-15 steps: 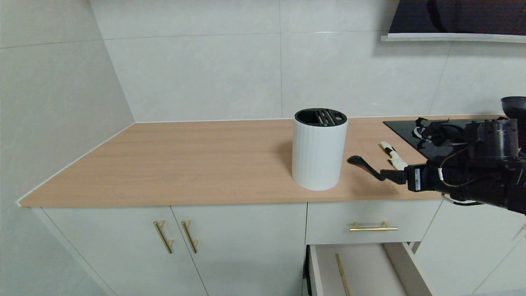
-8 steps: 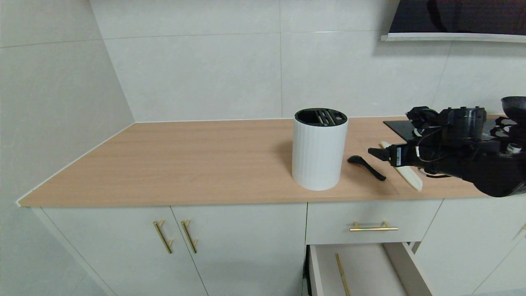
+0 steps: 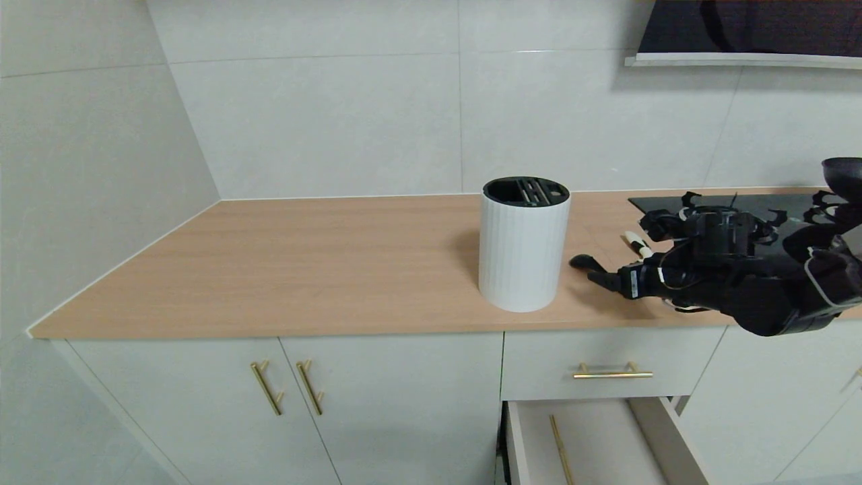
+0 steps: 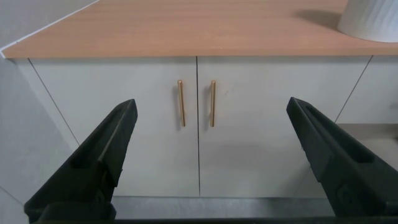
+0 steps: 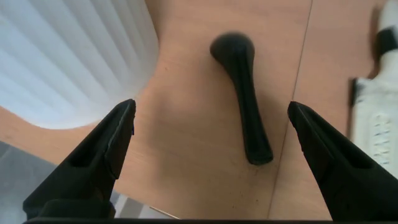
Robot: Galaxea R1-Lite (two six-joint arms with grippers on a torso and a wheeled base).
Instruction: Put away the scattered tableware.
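Black spoon (image 5: 242,102): lies flat on the counter (image 3: 303,269) near its front edge, just beside the white holder (image 3: 523,246). My right claw (image 5: 210,124): wide open, empty, above it. Left claw (image 4: 211,109): open, empty.

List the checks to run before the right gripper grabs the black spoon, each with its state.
1. The right gripper is open: ok, fingers wide apart.
2. The spoon lies between the fingers: ok, though off-centre.
3. The spoon is free of the holder and the knife: ok, apart from both, flat on the counter.
4. The gripper's height above the spoon: cannot tell.
5. The holder is upright, top open: ok.
6. The left gripper is out of the way: ok, open, facing the cabinet doors.
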